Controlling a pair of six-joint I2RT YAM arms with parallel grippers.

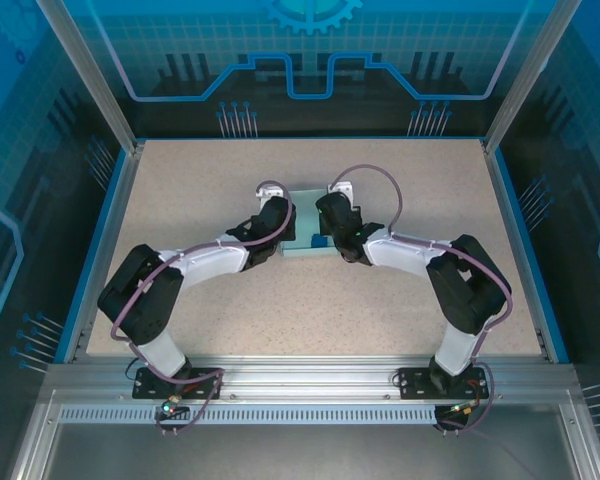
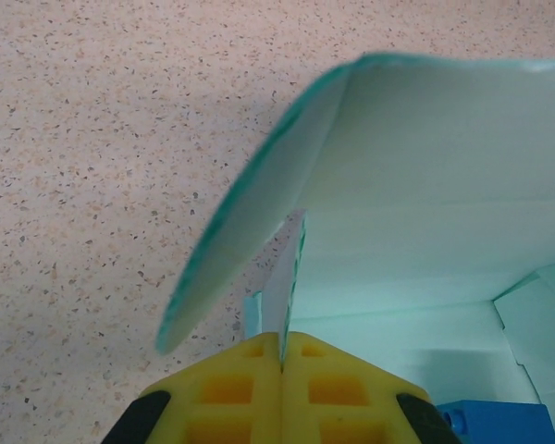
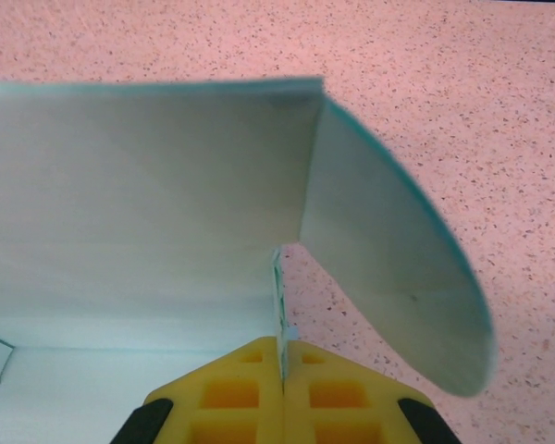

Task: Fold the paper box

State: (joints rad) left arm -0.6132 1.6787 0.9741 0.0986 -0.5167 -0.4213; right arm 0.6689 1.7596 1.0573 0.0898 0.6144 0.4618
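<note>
Where the speckled desk (image 1: 180, 190) carries it, midway between my two arms, the paper box (image 1: 306, 212) lies open, with a small blue block (image 2: 495, 421) at its near edge. My left jaws are clenched on the thin upright card of its left side wall. My right jaws pinch the right wall likewise. A curved flap (image 3: 398, 277) stands just beyond each pair.
</note>
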